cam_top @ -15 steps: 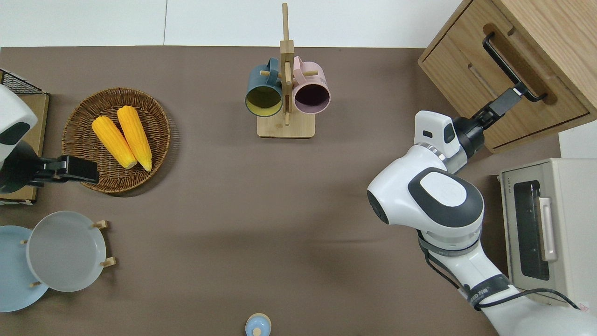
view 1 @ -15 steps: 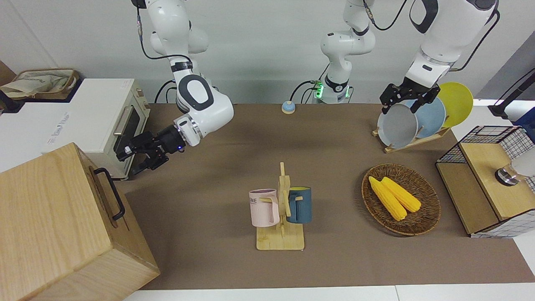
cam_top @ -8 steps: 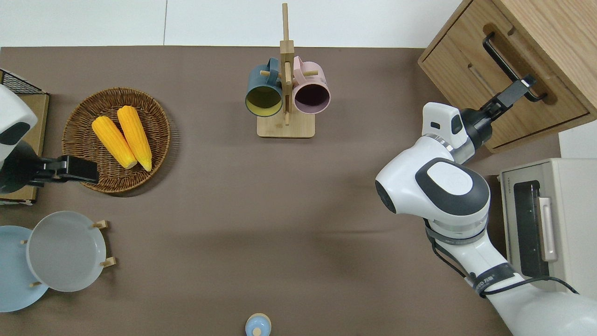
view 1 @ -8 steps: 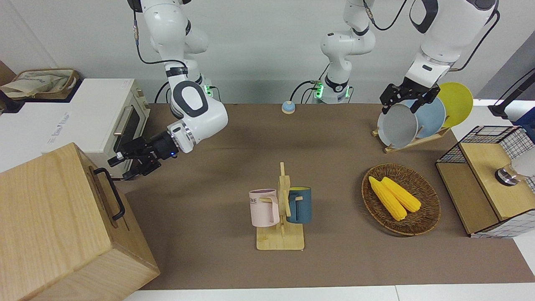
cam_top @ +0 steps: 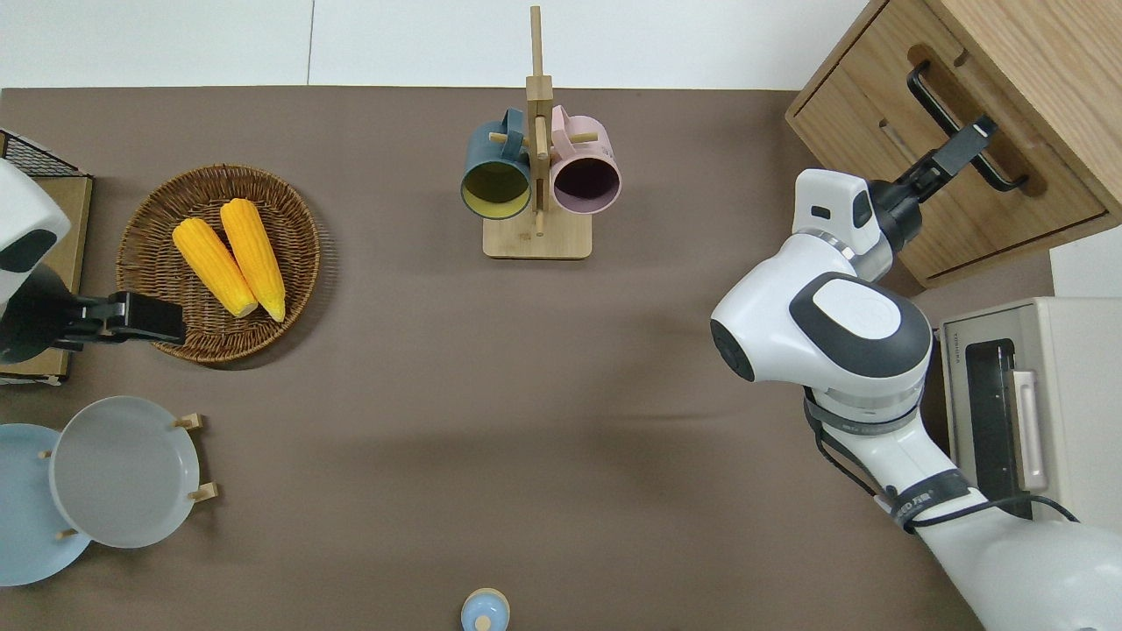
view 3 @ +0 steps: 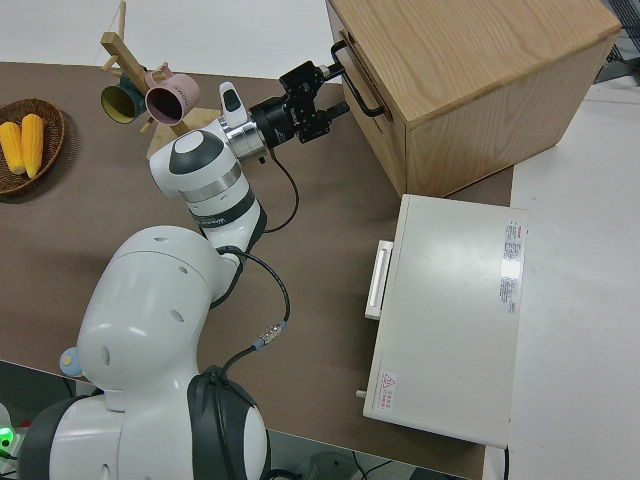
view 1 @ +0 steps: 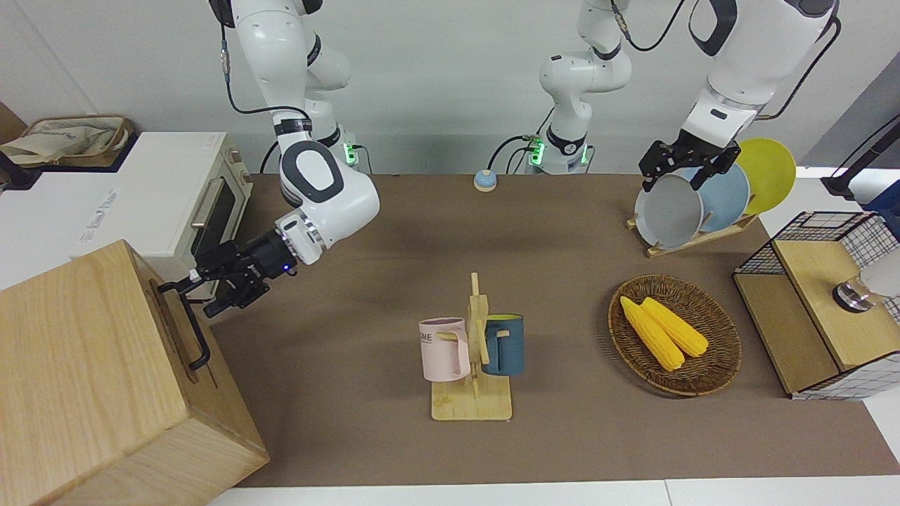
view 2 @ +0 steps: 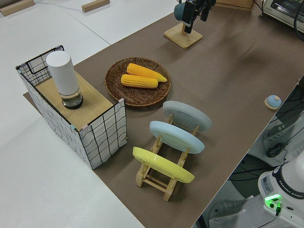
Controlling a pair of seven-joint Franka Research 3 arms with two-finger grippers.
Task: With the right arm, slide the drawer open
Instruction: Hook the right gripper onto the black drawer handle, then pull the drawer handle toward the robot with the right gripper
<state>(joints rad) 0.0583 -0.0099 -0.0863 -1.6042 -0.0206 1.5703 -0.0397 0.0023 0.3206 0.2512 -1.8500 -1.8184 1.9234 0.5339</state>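
Drawer [cam_top: 955, 188] shut, flush in wooden box [view 1: 84, 379] beside toaster oven [cam_top: 1026, 421]. Right gripper [cam_top: 969, 145] at handle [cam_top: 960, 127], jaws open astride bar, not yet clamped. Grip and pull remaining. Left arm parked.

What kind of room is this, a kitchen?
Probably a robot lab set up like a kitchen: robot arms stand at a table with a toaster oven and a mug rack.

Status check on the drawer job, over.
Right gripper at the black bar handle of the light-wood drawer, fingers straddling it. Drawer shut. Left arm parked. Nothing in the way.
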